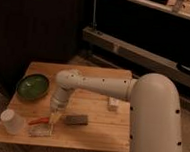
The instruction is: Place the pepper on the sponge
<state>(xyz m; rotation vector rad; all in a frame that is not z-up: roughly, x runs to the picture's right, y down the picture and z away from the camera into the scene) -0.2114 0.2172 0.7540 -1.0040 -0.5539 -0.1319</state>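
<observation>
The white arm (102, 84) hangs its pale gripper (53, 118) over the tan wooden table (98, 131) beside a red-orange pepper (37, 120), dark grey sponge (76, 119), green bowl (32, 86) and white cup (11, 121).

From where I stand, the one wooden table (96, 131) carries one green bowl (32, 86), one white cup (11, 121), one red pepper (36, 120), one dark sponge (76, 119), one pale flat object (39, 131) and one small white block (113, 104). One robot arm (97, 85) reaches over it, with its single gripper (53, 118) low beside the pepper.
</observation>
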